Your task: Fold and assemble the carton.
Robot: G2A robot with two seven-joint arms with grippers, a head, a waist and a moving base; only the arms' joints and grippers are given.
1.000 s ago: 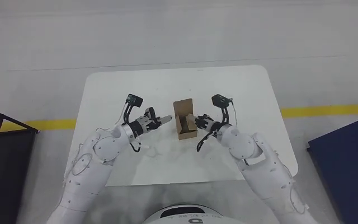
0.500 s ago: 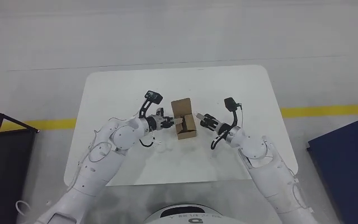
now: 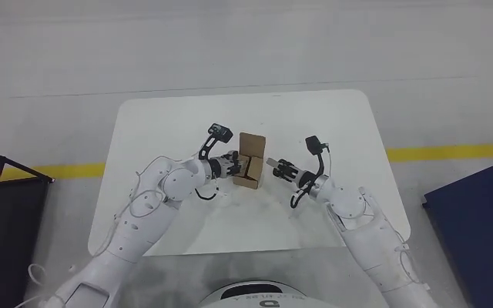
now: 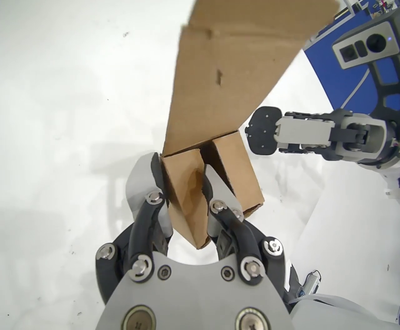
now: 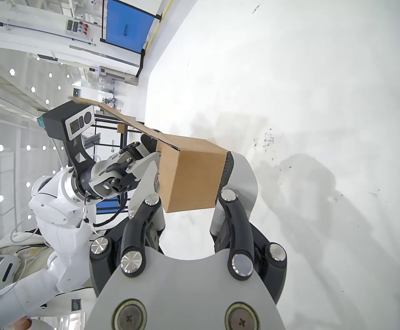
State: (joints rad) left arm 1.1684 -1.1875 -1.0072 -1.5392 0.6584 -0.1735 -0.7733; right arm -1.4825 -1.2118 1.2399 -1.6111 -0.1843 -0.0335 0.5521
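Top view | left pincer (image 3: 236, 165) around brown cardboard carton (image 3: 252, 145) wall | right pincer (image 3: 272, 164) half open, beside it

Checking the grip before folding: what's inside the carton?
One finger of the left gripper sits inside the carton, with a wall loosely between it and the finger outside. The bottom of the interior is hidden by that wall and finger.

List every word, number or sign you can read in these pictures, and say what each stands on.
robot's white body: a letter "D".
carton: plain brown card, no print on the faces shown.
blue panel in the room behind: a small white mark, too small to read.
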